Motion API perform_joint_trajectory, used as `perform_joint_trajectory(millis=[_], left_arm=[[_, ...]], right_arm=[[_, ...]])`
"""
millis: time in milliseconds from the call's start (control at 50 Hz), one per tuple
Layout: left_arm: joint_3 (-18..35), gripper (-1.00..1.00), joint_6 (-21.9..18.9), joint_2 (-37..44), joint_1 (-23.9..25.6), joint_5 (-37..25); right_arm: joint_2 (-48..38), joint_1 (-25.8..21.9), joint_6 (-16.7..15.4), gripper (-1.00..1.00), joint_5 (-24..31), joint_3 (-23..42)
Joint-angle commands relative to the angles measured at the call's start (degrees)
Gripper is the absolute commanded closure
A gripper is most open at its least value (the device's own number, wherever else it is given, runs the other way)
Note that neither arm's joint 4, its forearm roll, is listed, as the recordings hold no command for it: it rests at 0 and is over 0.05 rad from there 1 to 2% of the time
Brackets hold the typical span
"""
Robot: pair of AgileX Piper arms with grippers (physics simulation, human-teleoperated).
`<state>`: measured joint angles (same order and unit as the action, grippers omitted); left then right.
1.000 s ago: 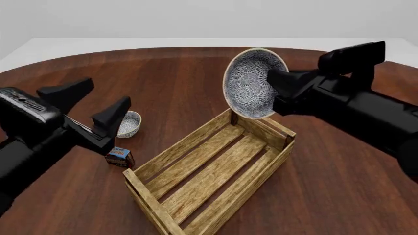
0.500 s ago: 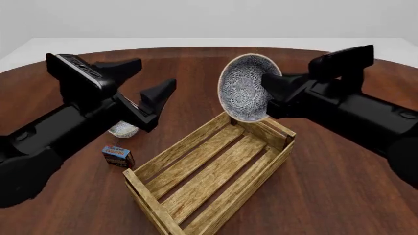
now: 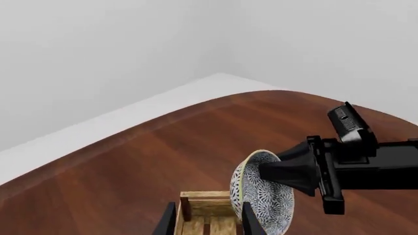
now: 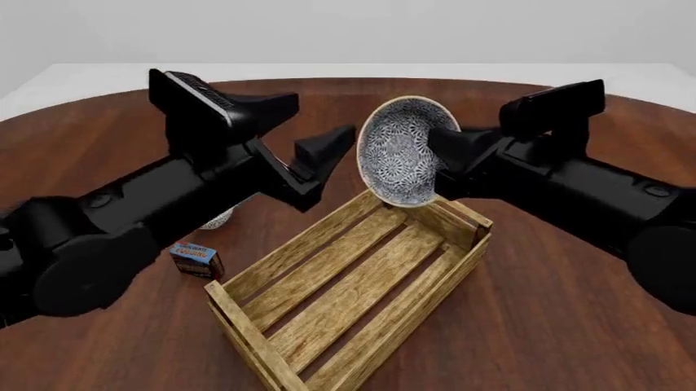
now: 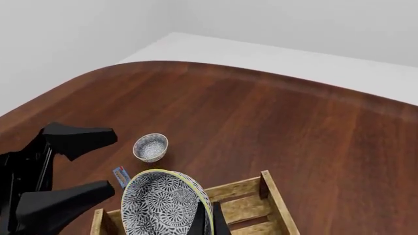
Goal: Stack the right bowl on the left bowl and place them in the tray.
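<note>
My right gripper is shut on the rim of the right bowl, a blue-grey patterned bowl held on edge above the far corner of the tray. The bowl also shows in the right wrist view and the left wrist view. My left gripper is open and empty, raised in the air just left of the held bowl. The left bowl stands on the table left of the tray. In the front view only a sliver of it shows behind my left arm.
A small blue-and-red box lies on the table by the tray's near left corner, close to the left bowl. The wooden tray holds nothing. My left arm crosses above the left bowl and the box.
My left arm has risen from low at the left and swung right, toward the held bowl, now covering the left bowl. My right gripper has carried its bowl slightly left and down.
</note>
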<state>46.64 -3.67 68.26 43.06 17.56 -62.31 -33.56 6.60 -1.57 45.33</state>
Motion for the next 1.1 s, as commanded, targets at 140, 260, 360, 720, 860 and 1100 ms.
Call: perform_joint_trajectory(millis=[140, 260, 360, 720, 860, 1100], left_arm=[[3.10, -1.00, 3.51, 5.04, 2.31, -0.05], [3.41, -1.00, 3.89, 6.51, 2.16, 0.37], [3.81, -1.00, 4.05, 7.76, 1.89, 0.70], [6.39, -1.00, 5.44, 13.69, 1.16, 1.23], [6.99, -1.00, 5.59, 15.73, 0.80, 1.61], [8.40, -1.00, 6.64, 19.83, -0.32, 2.63]], right_arm=[[-1.06, -0.07, 0.26, 1.00, -0.73, 0.32], [-0.93, -0.12, 0.24, 1.00, -0.47, 0.42], [-0.77, 0.01, 0.24, 1.00, -0.44, 0.37], [0.38, -0.08, 0.23, 1.00, 0.19, 0.28], [0.88, -0.16, 0.23, 1.00, 0.44, 0.21], [1.22, -0.22, 0.12, 1.00, 0.44, 0.03]])
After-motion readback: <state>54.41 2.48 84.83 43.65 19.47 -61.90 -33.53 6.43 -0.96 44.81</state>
